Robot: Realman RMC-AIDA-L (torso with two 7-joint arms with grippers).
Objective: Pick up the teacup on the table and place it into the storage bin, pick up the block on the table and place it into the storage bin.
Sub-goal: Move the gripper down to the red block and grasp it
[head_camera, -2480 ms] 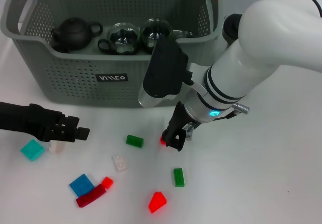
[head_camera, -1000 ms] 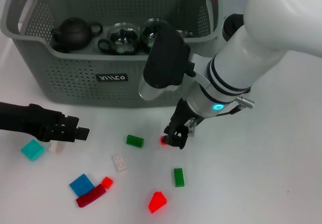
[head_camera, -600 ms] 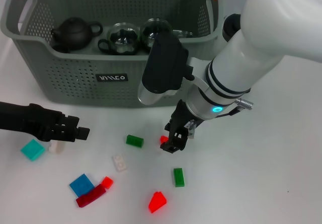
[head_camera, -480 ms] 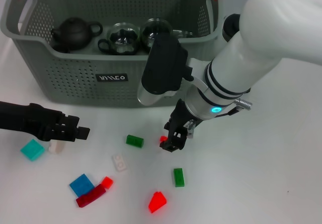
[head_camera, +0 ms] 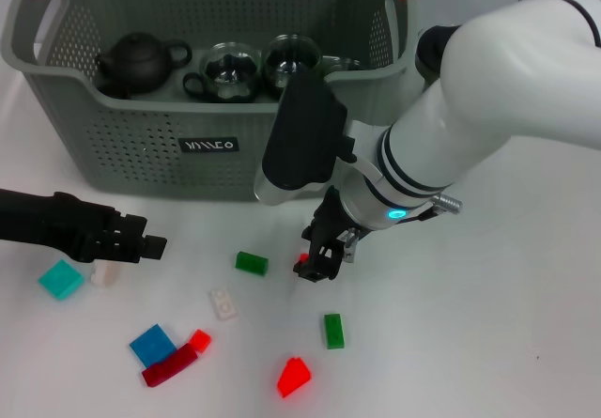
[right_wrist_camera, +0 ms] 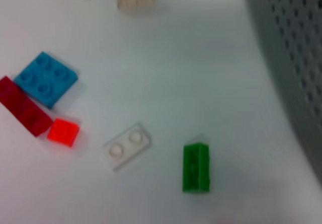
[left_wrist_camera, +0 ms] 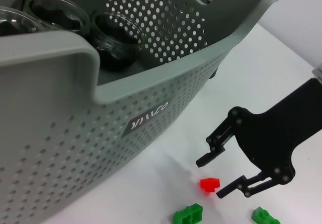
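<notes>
A small red block point(head_camera: 302, 259) point(left_wrist_camera: 209, 183) lies on the white table in front of the storage bin point(head_camera: 141, 146) point(left_wrist_camera: 60, 133). My right gripper point(head_camera: 314, 265) point(left_wrist_camera: 211, 177) reaches down over it, open. In the left wrist view the block sits between the two fingers, close to one fingertip point(left_wrist_camera: 222, 193). Glass teacups point(head_camera: 231, 69) point(left_wrist_camera: 114, 39) and a dark teapot point(head_camera: 139, 59) stand inside the bin. No teacup shows on the table. My left gripper point(head_camera: 148, 244) hovers low at the left, idle.
Loose blocks dot the table: green point(head_camera: 251, 263) point(right_wrist_camera: 195, 167), another green point(head_camera: 333, 330), white point(head_camera: 223, 302) point(right_wrist_camera: 127, 145), a red wedge point(head_camera: 294, 377), blue point(head_camera: 152, 344) point(right_wrist_camera: 45, 79), dark red point(head_camera: 169, 368), cyan point(head_camera: 60, 279). The bin wall rises just behind the right gripper.
My right gripper has crept a little to the left, toward the small red block, which has stayed on the table. The left arm has not moved.
</notes>
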